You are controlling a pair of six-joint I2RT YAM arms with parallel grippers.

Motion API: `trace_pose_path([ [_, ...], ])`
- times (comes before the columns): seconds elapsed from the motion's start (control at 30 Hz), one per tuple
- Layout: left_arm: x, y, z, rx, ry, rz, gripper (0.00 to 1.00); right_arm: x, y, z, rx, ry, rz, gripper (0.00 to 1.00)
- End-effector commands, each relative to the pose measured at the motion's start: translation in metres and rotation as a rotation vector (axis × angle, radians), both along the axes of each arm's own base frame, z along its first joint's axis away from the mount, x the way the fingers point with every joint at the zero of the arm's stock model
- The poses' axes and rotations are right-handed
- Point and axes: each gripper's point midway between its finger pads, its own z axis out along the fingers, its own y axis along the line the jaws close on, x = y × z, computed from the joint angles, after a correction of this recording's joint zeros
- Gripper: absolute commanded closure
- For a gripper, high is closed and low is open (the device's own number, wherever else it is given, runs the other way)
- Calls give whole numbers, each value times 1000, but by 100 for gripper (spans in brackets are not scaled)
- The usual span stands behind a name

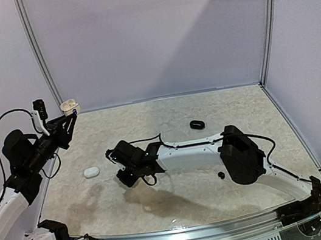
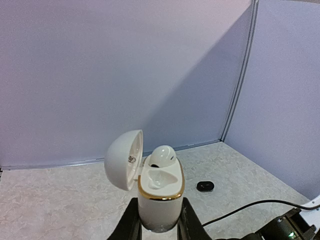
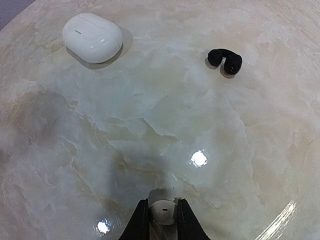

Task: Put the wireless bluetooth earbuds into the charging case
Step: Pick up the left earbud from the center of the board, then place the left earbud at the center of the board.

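My left gripper (image 2: pixel 160 205) is shut on an open white charging case (image 2: pixel 161 200) with a gold rim, held upright in the air at the back left (image 1: pixel 68 103). One glossy white earbud (image 2: pixel 162 155) sits in its far slot; the near slot is bare. My right gripper (image 3: pixel 164 204) is shut on a small white earbud (image 3: pixel 164 211), low over the table's left middle (image 1: pixel 125 176). A black earbud (image 3: pixel 225 60) lies ahead of it to the right. Another small black earbud (image 1: pixel 221 175) lies by the right arm's elbow.
A closed white case (image 3: pixel 92 37) lies on the marble table just left of the right gripper, also seen from above (image 1: pixel 91 171). A closed black case (image 1: pixel 197 124) lies in the middle back, also in the left wrist view (image 2: pixel 205 186). Walls enclose the back and sides.
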Motion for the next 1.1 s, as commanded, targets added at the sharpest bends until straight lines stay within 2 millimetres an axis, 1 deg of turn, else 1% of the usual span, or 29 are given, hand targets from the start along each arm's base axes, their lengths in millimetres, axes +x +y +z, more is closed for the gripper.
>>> trace_pose_path([
  [0.0, 0, -2, -6, 26, -9, -18, 100, 8, -11, 49, 106, 37, -61, 97],
  [0.03, 0, -3, -6, 30, -13, -22, 100, 11, -14, 52, 116, 44, -74, 97],
  [0.07, 0, -3, -6, 33, -15, -27, 100, 14, -17, 61, 134, 45, -85, 97],
  [0.13, -1, -6, -7, 36, -16, -42, 100, 19, -25, 72, 165, 62, -118, 97],
  [0.17, -1, -7, -9, 36, -12, -48, 100, 19, -32, 66, 155, 73, -135, 98],
  [0.2, -2, -8, -9, 34, -9, -55, 100, 21, -40, 68, 153, 77, -159, 98],
  [0.23, -2, -9, -10, 31, -6, -62, 100, 22, -50, 64, 137, 85, -192, 98],
  [0.27, -4, -10, -10, 29, -4, -71, 100, 22, -61, 68, 119, 82, -220, 98],
  [0.3, -4, -11, -11, 29, -3, -75, 100, 21, -74, 65, 85, 87, -250, 98],
  [0.33, -4, -11, -11, 29, -3, -77, 100, 17, -90, 58, 30, 97, -277, 98],
  [0.37, -4, -11, -12, 31, -4, -76, 100, 16, -105, 59, 1, 99, -320, 98],
  [0.4, -4, -11, -12, 33, -6, -76, 100, 12, -121, 52, -42, 113, -362, 98],
  [0.47, -4, -11, -12, 34, -7, -77, 100, 5, -154, 55, -81, 130, -460, 97],
  [0.5, -4, -11, -11, 34, -13, -79, 100, 2, -172, 51, -113, 132, -509, 97],
  [0.53, -3, -12, -11, 32, -13, -82, 100, -1, -188, 51, -119, 140, -567, 97],
  [0.57, -3, -13, -11, 31, -13, -86, 100, -6, -203, 45, -134, 147, -609, 97],
  [0.6, -4, -14, -11, 30, -16, -93, 100, -9, -214, 49, -100, 165, -669, 97],
  [0.63, -4, -15, -11, 28, -17, -101, 100, -15, -223, 43, -85, 189, -710, 96],
  [0.7, -5, -21, -14, 30, -12, -136, 100, -22, -240, 45, -85, 206, -761, 96],
  [0.73, -6, -25, -16, 36, -9, -164, 100, -24, -248, 41, -108, 210, -781, 95],
  [0.77, -9, -30, -18, 40, -9, -198, 100, -29, -255, 34, -126, 228, -799, 95],
  [0.83, -15, -41, -21, 42, -1, -265, 100, -35, -263, 22, -137, 270, -817, 95],
  [0.93, -24, -52, -25, 32, 11, -338, 100, -41, -275, 14, -175, 281, -839, 95],
  [1.07, -32, -63, -24, 24, 7, -396, 100, -48, -284, 1, -193, 318, -857, 94],
])
